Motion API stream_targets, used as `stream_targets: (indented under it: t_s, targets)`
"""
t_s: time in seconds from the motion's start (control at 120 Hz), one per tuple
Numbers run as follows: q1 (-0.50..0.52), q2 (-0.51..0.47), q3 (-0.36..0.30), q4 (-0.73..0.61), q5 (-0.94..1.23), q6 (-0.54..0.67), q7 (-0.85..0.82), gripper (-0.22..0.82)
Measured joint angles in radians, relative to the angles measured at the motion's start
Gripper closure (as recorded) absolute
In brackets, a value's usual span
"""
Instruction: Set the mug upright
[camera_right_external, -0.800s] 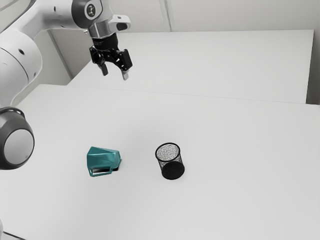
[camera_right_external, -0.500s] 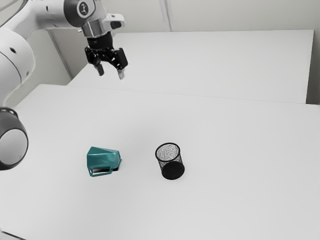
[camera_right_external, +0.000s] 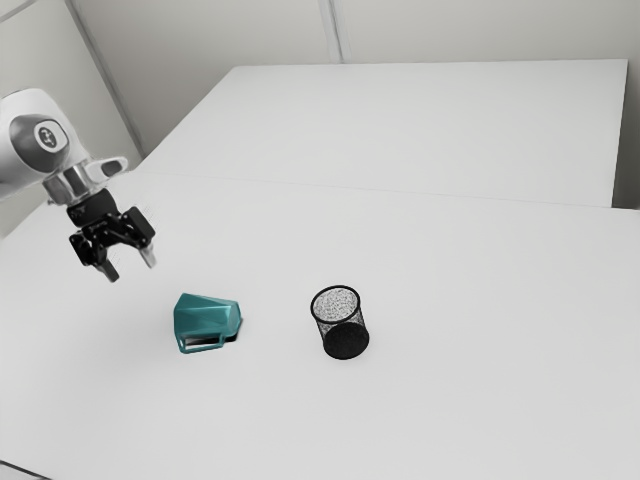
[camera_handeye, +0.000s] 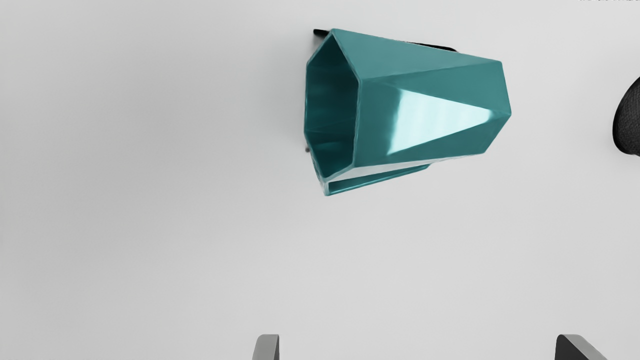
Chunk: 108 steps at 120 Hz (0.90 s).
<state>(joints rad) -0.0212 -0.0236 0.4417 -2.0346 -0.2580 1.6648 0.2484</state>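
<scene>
Pincer (camera_right_external: 131, 268) spread wide, folks, its two fingers well apart, and it's up over the table (camera_right_external: 450, 400) at the exterior view's left, above and to the left of our teal mug (camera_right_external: 207, 312)! And look at that mug, lying on its side in the lower left of the exterior view, mouth (camera_handeye: 331, 105) turned to the exterior view's left, narrower base toward the black mesh holder (camera_right_external: 346, 340)! What a shape, all angled facets, with a bright triangle of light on its flank in the wrist view, and the handle (camera_handeye: 380, 180) down on the side nearer the fingertips! Over at the lower middle of the exterior view, that mesh holder stands upright, clear of the mug, while the white arm (camera_right_external: 18, 150) reaches in from the left edge
</scene>
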Motion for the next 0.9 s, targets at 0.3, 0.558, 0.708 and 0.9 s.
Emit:
stream_targets:
  t_s: [0.3, 0.558, 0.708, 0.9]
  targets:
    - [-0.097, -0.069, 0.009, -0.228, -0.085, 0.235, 0.145, 0.0]
    - [-0.096, -0.088, 0.025, -0.315, -0.183, 0.386, 0.245, 0.0]
    - [-0.094, -0.084, 0.032, -0.323, -0.209, 0.426, 0.295, 0.0]
    - [-0.096, -0.048, 0.032, -0.321, -0.296, 0.483, 0.371, 0.0]
